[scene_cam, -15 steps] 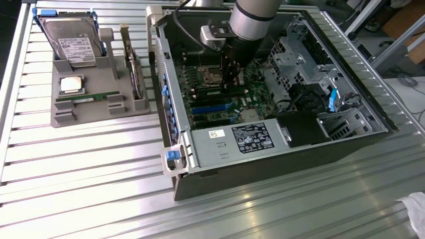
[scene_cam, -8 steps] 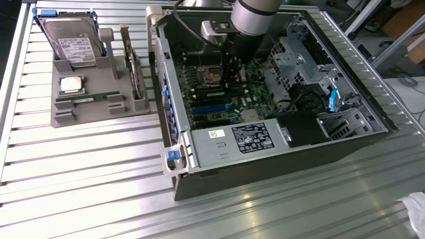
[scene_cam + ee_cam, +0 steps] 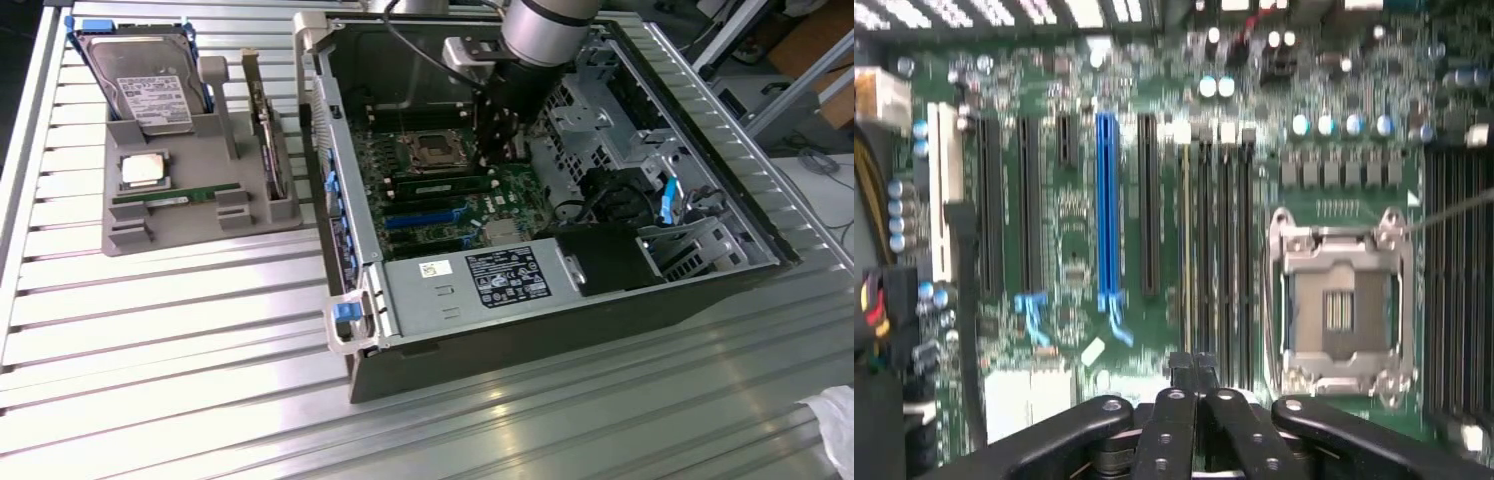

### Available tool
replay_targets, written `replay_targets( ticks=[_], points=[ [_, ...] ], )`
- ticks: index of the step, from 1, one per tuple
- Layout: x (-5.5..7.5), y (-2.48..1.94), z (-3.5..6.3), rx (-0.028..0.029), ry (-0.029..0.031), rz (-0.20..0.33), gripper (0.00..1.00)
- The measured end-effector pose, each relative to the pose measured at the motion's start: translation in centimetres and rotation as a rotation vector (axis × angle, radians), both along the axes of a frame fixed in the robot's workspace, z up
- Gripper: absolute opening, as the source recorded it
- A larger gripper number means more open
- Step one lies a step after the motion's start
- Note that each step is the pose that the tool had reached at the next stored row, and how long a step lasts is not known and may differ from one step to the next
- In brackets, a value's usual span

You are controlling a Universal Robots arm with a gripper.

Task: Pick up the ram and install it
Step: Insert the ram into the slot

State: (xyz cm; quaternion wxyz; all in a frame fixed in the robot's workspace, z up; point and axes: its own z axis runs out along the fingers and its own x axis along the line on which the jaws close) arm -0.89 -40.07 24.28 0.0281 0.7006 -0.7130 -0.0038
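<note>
- The arm reaches down into the open computer case (image 3: pixel 534 330) lying on the slatted metal bench (image 3: pixel 174 330).
- The hand (image 3: pixel 1194 372) hangs just above the motherboard (image 3: pixel 1074 230), beside the empty processor socket (image 3: pixel 1341 300), with its fingers (image 3: pixel 1181 366) clenched together and nothing between them.
- One ram stick (image 3: pixel 445 185) sits in a slot on the motherboard, close to the socket and just below the hand in the exterior view.
- A second ram stick (image 3: pixel 176 194) lies in the grey holder (image 3: pixel 174 235) on the bench, on the exterior view's left, well apart from the case.
- In that holder a silver processor (image 3: pixel 143 171) rests above the stick, and a hard drive (image 3: pixel 144 85) stands behind it.
</note>
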Motion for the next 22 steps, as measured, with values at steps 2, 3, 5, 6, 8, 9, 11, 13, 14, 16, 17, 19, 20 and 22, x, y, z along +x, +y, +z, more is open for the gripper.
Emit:
replay_targets(
  ticks=[2, 3, 5, 6, 8, 9, 11, 13, 14, 16, 17, 19, 20, 22],
  points=[
    [1.5, 0.0, 0.01, -0.0041, 0.0023, 0.0, 0.11],
    [1.9, 0.0, 0.01, -0.0055, 0.0028, 0.0, 0.11],
    [3.1, 0.0, 0.41, -0.0063, 0.0029, -0.001, 0.11],
    [3.5, 0.01, 0.52, -0.0062, 0.0029, -0.001, 0.11],
    [4.5, 0.0, 0.79, -0.0066, 0.0029, -0.002, 0.11],
    [4.7, 0.01, 1.08, -0.0064, 0.0028, -0.002, 0.11],
    [4.8, 0.0, 2.04, -0.0065, 0.0029, -0.002, 0.11],
    [5.3, 0.01, 3.14, -0.0066, 0.003, -0.002, 0.11],
    [5.5, 0.01, 3.52, -0.0066, 0.0029, -0.002, 0.11],
    [5.7, 0.0, 3.93, -0.0065, 0.003, -0.002, 0.11],
    [5.7, 0.01, 3.94, -0.0055, 0.0029, -0.002, 0.11],
    [5.7, 0.0, 3.95, -0.0057, 0.0029, -0.002, 0.11],
    [5.7, 0.0, 3.96, -0.0058, 0.0029, -0.002, 0.11],
    [5.7, 0.0, 3.96, -0.0058, 0.0029, -0.002, 0.11]
  ],
)
